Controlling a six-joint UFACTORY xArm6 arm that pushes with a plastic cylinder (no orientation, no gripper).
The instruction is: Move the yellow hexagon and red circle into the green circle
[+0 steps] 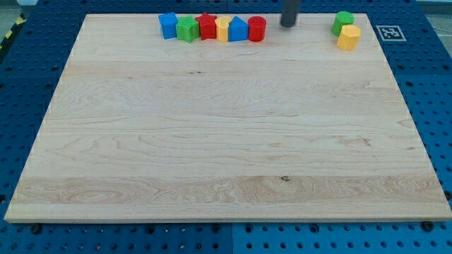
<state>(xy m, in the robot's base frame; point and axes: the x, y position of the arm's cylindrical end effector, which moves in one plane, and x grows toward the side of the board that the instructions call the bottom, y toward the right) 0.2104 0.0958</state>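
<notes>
Pale grainy wooden board (pixel 226 141) underlies my bare tip (pixel 288 25), between red circle (pixel 256 29) and yellow hexagon (pixel 348 37).

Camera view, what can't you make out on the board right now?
- My tip: the rod is blurred and cut off by the view's top.
- Row of six blocks: the red block and yellow block are partly hidden by neighbours; shapes unclear.
- Green circle: the yellow hexagon covers its lower edge.
</notes>
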